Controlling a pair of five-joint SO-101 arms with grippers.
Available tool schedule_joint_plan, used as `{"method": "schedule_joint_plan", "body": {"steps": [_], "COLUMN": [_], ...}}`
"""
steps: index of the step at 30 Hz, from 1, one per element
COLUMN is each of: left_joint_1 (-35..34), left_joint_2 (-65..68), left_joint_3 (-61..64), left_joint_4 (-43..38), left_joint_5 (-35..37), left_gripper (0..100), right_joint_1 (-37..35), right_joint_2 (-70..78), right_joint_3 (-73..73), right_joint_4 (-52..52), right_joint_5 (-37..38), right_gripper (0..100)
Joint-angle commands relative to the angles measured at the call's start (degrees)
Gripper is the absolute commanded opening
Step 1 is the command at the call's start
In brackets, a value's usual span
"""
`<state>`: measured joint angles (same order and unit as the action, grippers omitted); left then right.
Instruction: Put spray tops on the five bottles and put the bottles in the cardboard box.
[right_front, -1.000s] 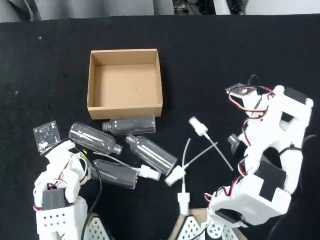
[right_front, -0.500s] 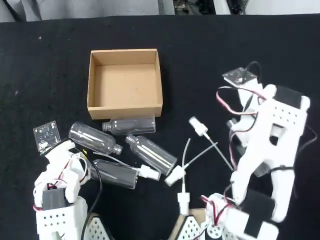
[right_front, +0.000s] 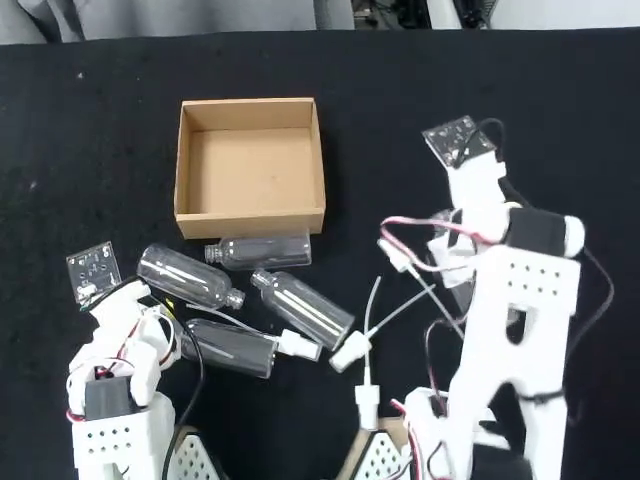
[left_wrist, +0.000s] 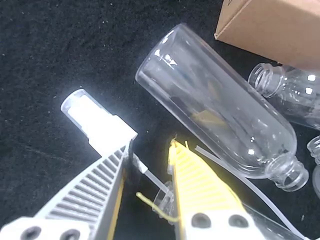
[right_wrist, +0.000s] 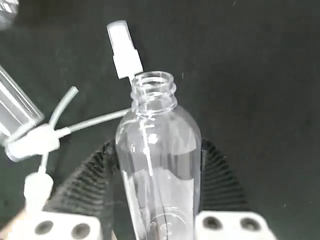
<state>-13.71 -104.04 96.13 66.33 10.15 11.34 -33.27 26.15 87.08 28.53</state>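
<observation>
1. My right arm has swung out of its folded pose and now stretches over the bench above the loose spray tops (right_front: 397, 250).
2. The right end effector (right_wrist: 156, 146) clamps an uncapped bottle (right_wrist: 157, 170), its neck just beside one top, so capping looks next.
3. The left end effector (left_wrist: 150, 147) hasn't moved, near the cardboard box (right_front: 178, 160). It grips nothing.
</observation>
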Motion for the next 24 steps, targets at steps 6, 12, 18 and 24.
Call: {"method": "schedule_joint_plan", "body": {"steps": [6,12,18,24], "left_joint_1": [-0.4,-0.4,-0.4,0.04], "left_joint_2": [-0.26,-0.26,-0.26,-0.26], "left_joint_3": [1.27,1.27,1.27,1.27], "left_joint_4": [-0.09,-0.09,-0.09,-0.09], "left_joint_5": [-0.09,-0.09,-0.09,-0.09], "left_gripper": [12,12,12,12], "right_joint_1": [-8.97,-11.87,-11.87,-11.87], "right_joint_2": [-10.68,-15.34,-20.79,-30.29], "right_joint_3": [-0.13,0.13,8.84,20.44], "right_joint_4": [-1.32,-3.6,-10.81,-19.16], "right_joint_5": [-10.73,-15.38,-15.38,-15.47], "right_gripper": [9.2,9.2,9.2,9.2]}}
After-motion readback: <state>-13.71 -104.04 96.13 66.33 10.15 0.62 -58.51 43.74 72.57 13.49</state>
